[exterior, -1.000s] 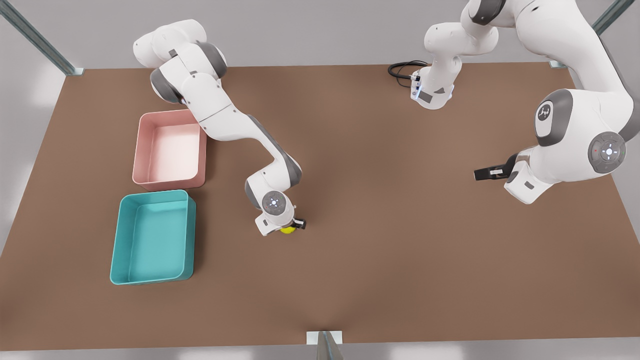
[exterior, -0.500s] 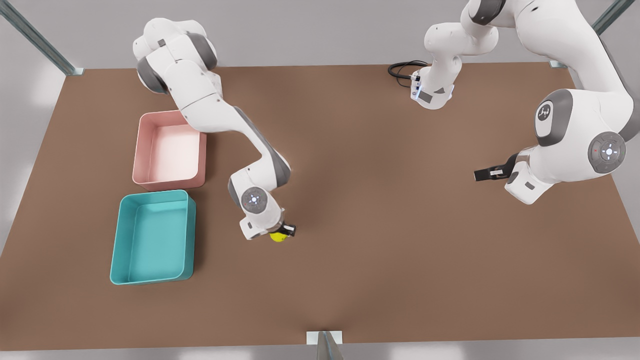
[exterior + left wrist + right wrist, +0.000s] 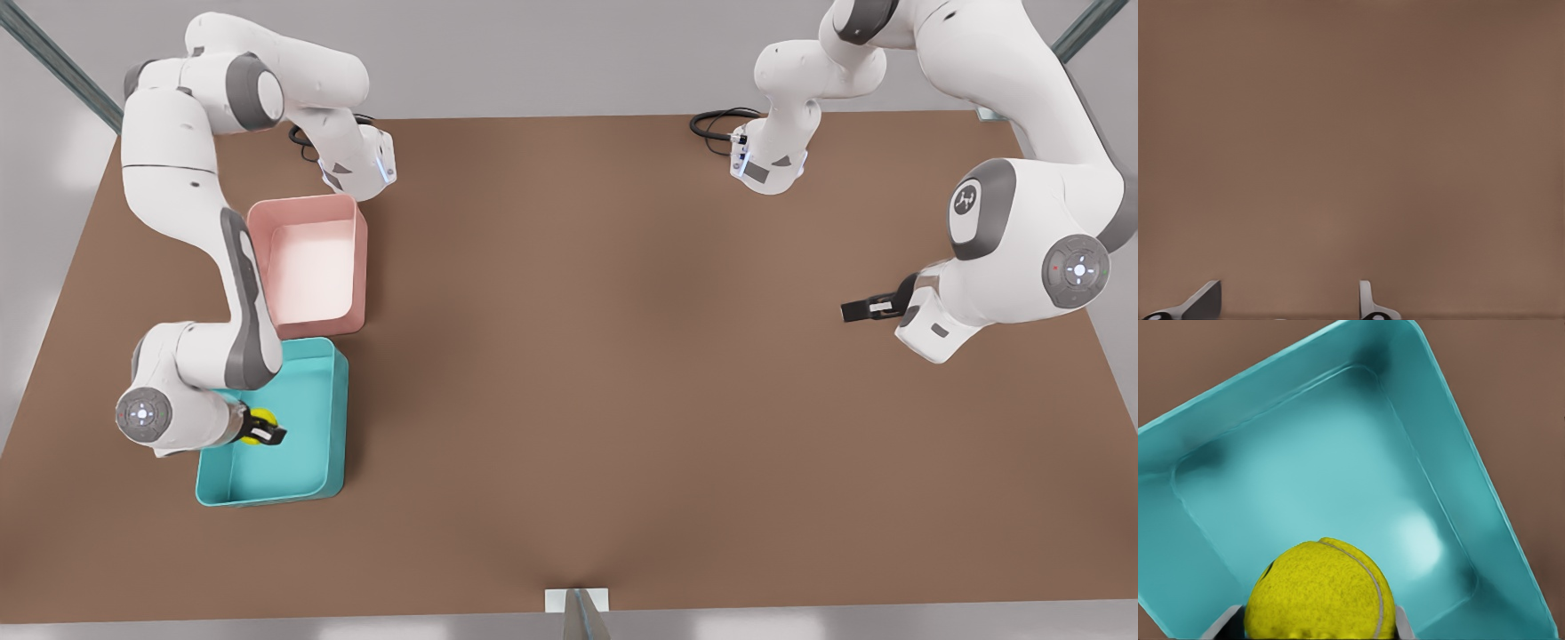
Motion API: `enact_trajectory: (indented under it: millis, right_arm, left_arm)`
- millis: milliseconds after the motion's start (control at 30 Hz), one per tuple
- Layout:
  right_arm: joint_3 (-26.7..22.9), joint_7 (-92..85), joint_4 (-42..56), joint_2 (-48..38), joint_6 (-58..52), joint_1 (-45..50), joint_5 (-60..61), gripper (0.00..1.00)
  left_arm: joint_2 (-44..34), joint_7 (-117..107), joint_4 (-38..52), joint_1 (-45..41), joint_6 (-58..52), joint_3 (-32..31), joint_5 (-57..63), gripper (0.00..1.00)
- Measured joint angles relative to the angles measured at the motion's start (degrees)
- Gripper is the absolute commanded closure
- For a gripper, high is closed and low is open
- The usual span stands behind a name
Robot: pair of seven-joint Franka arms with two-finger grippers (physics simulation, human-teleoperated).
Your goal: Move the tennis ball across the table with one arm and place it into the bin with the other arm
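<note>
I have the right hand (image 3: 267, 435) clamped on the tennis ball (image 3: 259, 423) and hanging over the bin (image 3: 307, 487) on the front view's left, arm bent down across the pink tray (image 3: 351, 267), so I judge this the drop-off step. Next I need to part the fingers over the bin floor. Far across the desk (image 3: 578, 400), the left hand (image 3: 853, 309) waits, fingers apart, holding nothing.

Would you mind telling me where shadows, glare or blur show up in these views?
Front view: soft dark shadow on the table near its close edge, right gripper over the bin. Right wrist view: pale glare patch on the bin floor, tennis ball sharp. Left wrist view: left gripper over plain brown.
</note>
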Motion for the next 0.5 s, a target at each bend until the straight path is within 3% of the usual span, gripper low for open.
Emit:
enact_trajectory:
  millis: [167, 267, 333, 433, 500]
  right_arm:
    - [0.4, -6.1, 2.4, 0.1, -2.0, 0.1, -0.6, 0.00]
    - [0.7, -9.0, 13.1, -1.6, -7.5, 2.3, 1.7, 0.00]
    - [0.8, -10.8, 15.0, -6.9, -12.3, 3.6, 2.5, 0.00]
    - [2.2, -13.0, 5.6, -23.3, -18.8, 3.6, 3.3, 0.00]
    - [2.3, -14.2, 3.2, -26.8, -21.6, 3.8, 3.6, 0.00]
  left_arm:
    - [0.2, -0.1, 0.0, 0.0, 0.0, 0.0, 0.0, 0.00]
    - [0.2, -0.2, 0.0, 0.0, 0.0, 0.0, 0.0, 0.00]
    - [0.2, -0.2, 0.0, 0.0, 0.0, 0.0, 0.0, 0.00]
    - [0.2, -0.2, 0.0, 0.0, 0.0, 0.0, 0.0, 0.00]
    - [0.2, -0.2, 0.0, 0.0, 0.0, 0.0, 0.0, 0.00]
